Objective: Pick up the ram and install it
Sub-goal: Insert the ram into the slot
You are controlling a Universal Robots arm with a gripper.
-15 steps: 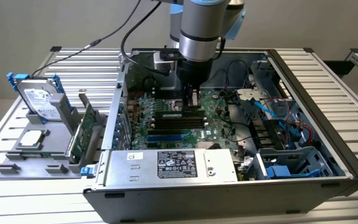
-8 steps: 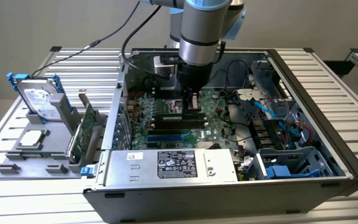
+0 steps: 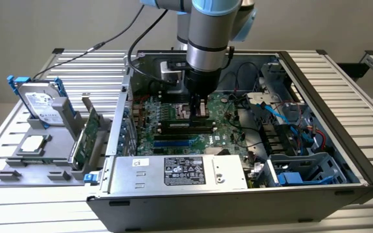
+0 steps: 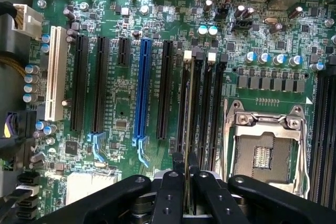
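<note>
The ram (image 4: 187,108) appears edge-on as a thin dark strip running away from the fingertips. It stands in line with a black memory slot (image 4: 182,85) beside the CPU socket (image 4: 265,148). My gripper (image 4: 186,174) is shut on the ram's upper edge, one black finger (image 4: 169,192) on each side. Whether the stick is pressed fully into the slot I cannot tell. In the exterior view my gripper (image 3: 196,110) reaches straight down into the open computer case (image 3: 342,145), low over the motherboard's memory slots (image 3: 183,127).
A grey holder (image 3: 18,172) at the exterior view's left carries a silver hard drive with blue rails (image 3: 41,104) and a green expansion card (image 3: 86,133). The power supply (image 3: 180,170) lies along the case front. Blue cables (image 3: 277,114) and a drive cage (image 3: 300,170) crowd the right side.
</note>
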